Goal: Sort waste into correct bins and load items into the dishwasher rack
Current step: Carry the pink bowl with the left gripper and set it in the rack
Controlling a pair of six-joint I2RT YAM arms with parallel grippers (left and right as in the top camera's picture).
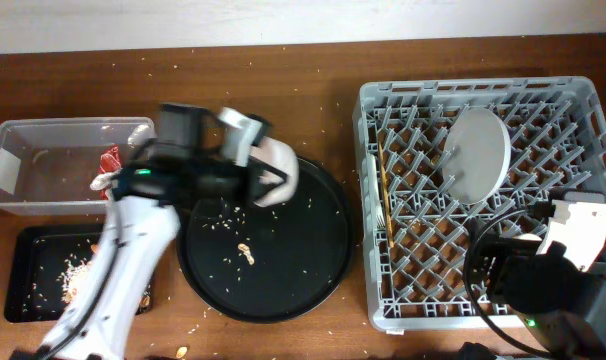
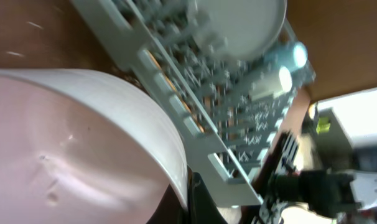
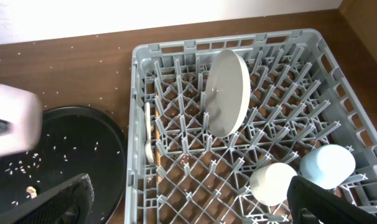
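The left hand (image 1: pixel 264 176) is clamped on the rim of the white bowl (image 1: pixel 283 165), holding it tilted above the far-left rim of the round black tray (image 1: pixel 308 275) mid-surface, already swinging it quickly across to the dishwasher rack (image 1: pixel 463 90) at the right edge. The right hand (image 3: pixel 190 186) hovers spread wide over the rack's near-right corner. Both wrist views show the cream cup (image 3: pixel 272 182) and light-blue cup (image 3: pixel 327 165) seated upside down near the upright plate (image 3: pixel 229 93); overhead, the right arm hides them.
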